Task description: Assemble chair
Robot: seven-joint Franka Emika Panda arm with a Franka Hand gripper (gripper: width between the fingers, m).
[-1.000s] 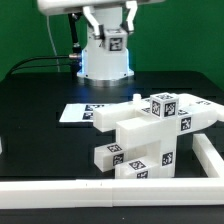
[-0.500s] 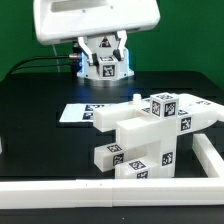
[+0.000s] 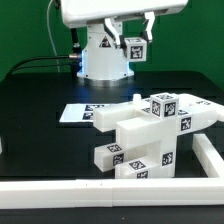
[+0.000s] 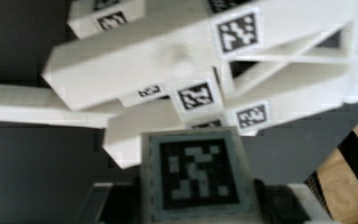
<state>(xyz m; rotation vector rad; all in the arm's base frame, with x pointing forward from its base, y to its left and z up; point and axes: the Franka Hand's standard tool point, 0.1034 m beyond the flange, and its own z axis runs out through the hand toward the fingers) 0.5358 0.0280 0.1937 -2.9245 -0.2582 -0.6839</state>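
We see the claw (image 3: 136, 38) at the frame's top centre, pinching a small tagged chair piece (image 3: 135, 47). The half-built chair (image 3: 150, 135) lies well below it, lower centre-right by the border rail (image 3: 110, 193), long axis running left to right.

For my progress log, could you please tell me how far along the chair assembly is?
Done: several tagged white pieces stand joined as a partly built chair beside the border rail. In hand: the gripper holds one small tagged piece above the table. Left: fitting that piece on.
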